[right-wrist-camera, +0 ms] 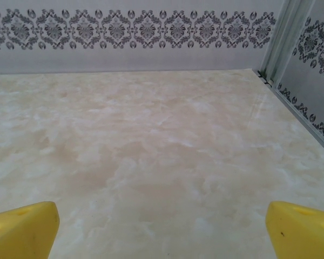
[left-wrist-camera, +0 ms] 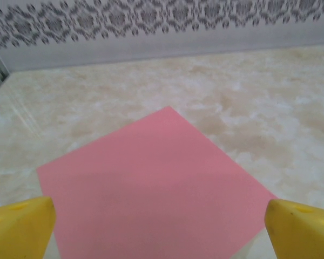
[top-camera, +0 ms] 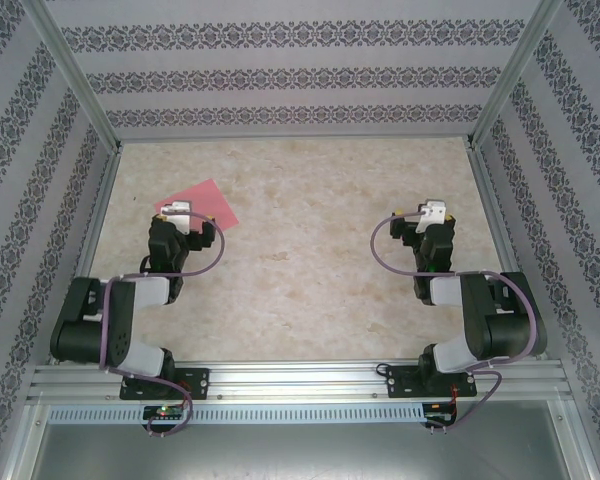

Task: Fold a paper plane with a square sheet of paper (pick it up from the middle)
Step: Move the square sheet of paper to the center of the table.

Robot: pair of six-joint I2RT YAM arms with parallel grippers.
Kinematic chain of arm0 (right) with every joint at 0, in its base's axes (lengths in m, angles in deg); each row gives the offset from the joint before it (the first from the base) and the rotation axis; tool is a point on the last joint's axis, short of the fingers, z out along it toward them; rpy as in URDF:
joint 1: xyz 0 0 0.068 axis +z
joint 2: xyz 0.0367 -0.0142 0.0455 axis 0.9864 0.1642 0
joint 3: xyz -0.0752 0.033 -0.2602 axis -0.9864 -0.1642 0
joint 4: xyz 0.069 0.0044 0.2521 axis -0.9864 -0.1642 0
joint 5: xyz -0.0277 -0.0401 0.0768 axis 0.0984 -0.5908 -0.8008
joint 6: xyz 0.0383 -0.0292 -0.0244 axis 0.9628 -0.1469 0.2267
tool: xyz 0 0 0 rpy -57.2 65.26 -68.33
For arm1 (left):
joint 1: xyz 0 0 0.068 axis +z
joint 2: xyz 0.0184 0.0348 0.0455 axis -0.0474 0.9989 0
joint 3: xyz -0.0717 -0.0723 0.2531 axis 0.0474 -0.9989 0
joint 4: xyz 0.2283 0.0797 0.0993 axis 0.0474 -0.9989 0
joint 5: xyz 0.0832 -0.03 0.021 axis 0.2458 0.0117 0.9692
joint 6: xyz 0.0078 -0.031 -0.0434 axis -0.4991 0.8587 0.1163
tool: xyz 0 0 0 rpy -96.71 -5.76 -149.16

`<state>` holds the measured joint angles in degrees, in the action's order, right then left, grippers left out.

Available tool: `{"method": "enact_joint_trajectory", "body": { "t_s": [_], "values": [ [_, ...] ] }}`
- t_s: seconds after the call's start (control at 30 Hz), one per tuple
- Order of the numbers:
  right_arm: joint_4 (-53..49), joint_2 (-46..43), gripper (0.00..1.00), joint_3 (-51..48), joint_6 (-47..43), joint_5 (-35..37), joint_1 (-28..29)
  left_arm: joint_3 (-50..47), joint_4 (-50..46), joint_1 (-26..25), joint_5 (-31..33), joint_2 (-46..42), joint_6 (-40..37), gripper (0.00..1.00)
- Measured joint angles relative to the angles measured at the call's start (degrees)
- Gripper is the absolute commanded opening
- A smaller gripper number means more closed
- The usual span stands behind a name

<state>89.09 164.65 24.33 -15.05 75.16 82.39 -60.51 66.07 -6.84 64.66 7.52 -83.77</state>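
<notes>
1. Square sheet of paper (left-wrist-camera: 151, 183): thin pink-red paper, matt, smooth, lying flat.
2. Desk (right-wrist-camera: 151, 151): cream, marble-look top with mottled tan clouding; smooth, with a faint sheen.
3. Left fingers (left-wrist-camera: 19, 224) and right fingers (right-wrist-camera: 299, 229): yellow plastic, matt, slightly grainy skin.
4. Walls (top-camera: 280, 70): pale covering printed with dark damask bands, matt; material cannot be told.
5. Frame rails (top-camera: 300, 380): silver metal, ribbed, dull brushed shine.
6. Arm housings (top-camera: 80, 330): black and white plastic, satin finish.
7. Cables (top-camera: 373, 243): lilac sleeve, smooth.
</notes>
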Motion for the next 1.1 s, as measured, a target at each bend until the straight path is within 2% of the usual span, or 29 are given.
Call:
{"method": "enact_joint_trajectory", "body": {
  "t_s": [0.1,0.27,0.37,0.5,0.63,0.73,0.83,0.97,1.1],
  "values": [
    [-4.7,-3.8,0.98,0.1,-0.2,0.5,0.5,-0.6,-2.7,0.3,0.2,-6.8,1.9,1.00],
    [-30.3,-15.5,0.98,12.2,4.9,2.5,1.9,-1.0,-12.0,0.7,-0.2,-18.7,4.8,1.00],
    [-43.1,-21.5,0.98,18.7,10.9,2.8,2.5,1.8,-19.9,0.7,-0.2,-23.0,7.5,1.00],
    [-58.3,-27.3,0.98,22.2,23.1,1.4,2.5,8.1,-30.3,0.7,-0.2,-24.3,13.7,1.00],
    [-67.0,-30.5,0.98,20.4,31.8,-7.6,1.2,13.9,-41.2,0.8,-0.5,-22.9,23.6,1.00],
    [-68.4,-33.8,0.98,15.7,36.2,-15.6,1.0,17.5,-47.5,1.1,-1.8,-20.1,27.6,1.00],
    [-70.1,-36.4,0.98,12.5,38.9,-21.7,2.4,19.4,-50.6,1.1,-6.0,-16.6,29.3,1.00],
    [-71.5,-37.3,0.98,12.3,40.2,-25.5,6.8,25.1,-55.0,1.1,-13.3,-7.1,29.6,1.00],
    [-71.5,-35.3,0.98,12.4,41.0,-25.5,13.2,31.7,-59.2,1.0,-18.5,3.3,29.6,1.00]
  ]
}}
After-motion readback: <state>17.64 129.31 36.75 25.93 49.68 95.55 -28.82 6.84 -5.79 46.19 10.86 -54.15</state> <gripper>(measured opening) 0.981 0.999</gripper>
